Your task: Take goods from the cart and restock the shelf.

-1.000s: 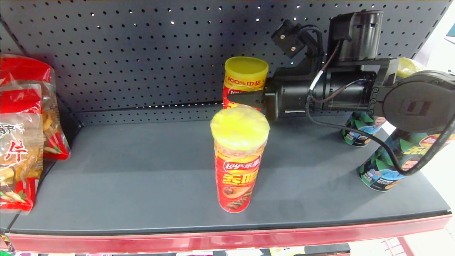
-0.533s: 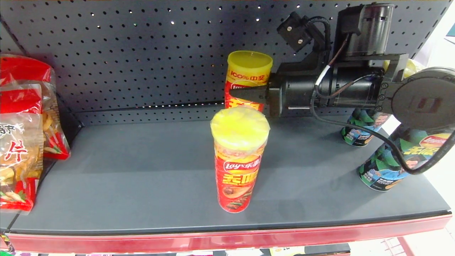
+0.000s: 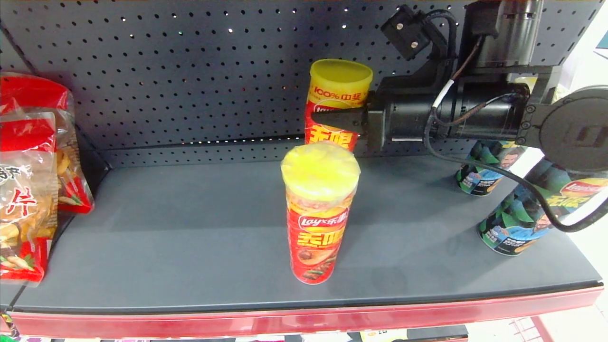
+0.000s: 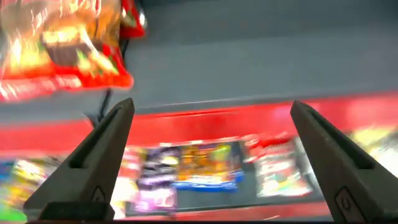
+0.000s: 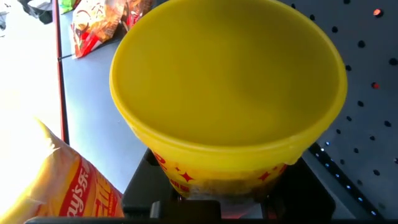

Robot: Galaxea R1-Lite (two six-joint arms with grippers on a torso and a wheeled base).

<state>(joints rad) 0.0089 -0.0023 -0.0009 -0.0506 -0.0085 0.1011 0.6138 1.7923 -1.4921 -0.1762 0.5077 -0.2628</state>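
Note:
A red chip can with a yellow lid [image 3: 338,107] is held up over the back of the grey shelf [image 3: 190,228], close to the pegboard. My right gripper [image 3: 332,124] is shut on its side, coming in from the right. The right wrist view looks down on that lid [image 5: 230,81], with the right gripper [image 5: 224,193] clamped below the rim. The can's bottom is hidden behind a second red chip can [image 3: 318,213] standing mid-shelf, also in the right wrist view. My left gripper [image 4: 211,168] is open and holds nothing, in front of the shelf's red edge [image 4: 217,121].
Two green chip cans [image 3: 482,173] [image 3: 517,213] stand at the shelf's right end under my right arm. Snack bags [image 3: 28,175] fill the left end; a bag [image 4: 62,50] shows in the left wrist view. Bare shelf lies between the bags and the front can.
My right gripper has risen and shifted a little to the right, carrying the held can with it. The front can and the green cans have stayed put.

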